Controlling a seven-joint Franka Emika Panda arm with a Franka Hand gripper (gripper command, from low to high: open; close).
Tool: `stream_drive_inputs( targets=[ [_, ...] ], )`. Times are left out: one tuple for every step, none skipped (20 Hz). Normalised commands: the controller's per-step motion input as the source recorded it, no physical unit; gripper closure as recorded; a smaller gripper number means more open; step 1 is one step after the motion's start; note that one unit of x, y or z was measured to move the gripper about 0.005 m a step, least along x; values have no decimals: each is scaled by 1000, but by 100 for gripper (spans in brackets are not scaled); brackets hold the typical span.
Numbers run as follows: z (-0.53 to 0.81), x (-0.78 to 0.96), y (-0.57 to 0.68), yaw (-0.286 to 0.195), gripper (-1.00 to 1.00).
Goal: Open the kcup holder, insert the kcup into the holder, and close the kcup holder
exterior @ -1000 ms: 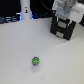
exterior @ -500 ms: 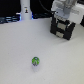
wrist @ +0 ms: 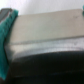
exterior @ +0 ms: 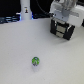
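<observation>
Black and boxy, the kcup holder (exterior: 64, 30) sits at approx 1 o'clock on the white table (exterior: 20, 50), w/ the pincer (exterior: 63, 24) right at its front panels. Wrist view is a light beige panel between teal fingertips, dark housing below — can't tell if the pincer is released or clenched. The kcup (exterior: 35, 61), green-topped, lies well apart at approx 6 o'clock. Probably light, thin-walled, crushable — best pinched gently across its sides. Holder looks rigid; pull by a handle.
</observation>
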Motion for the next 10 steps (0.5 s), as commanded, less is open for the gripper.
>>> stream_drive_inputs(
  targets=[
    [237,957,-253,-79,100],
    [240,960,-254,-78,100],
    [240,959,-256,-78,100],
    [235,960,-257,-78,100],
    [232,961,-259,-77,100],
    [230,961,-263,-76,100],
    [227,961,-267,-77,100],
    [223,961,-265,-72,100],
    [228,954,-285,-80,100],
    [235,951,-290,-83,100]
  ],
)
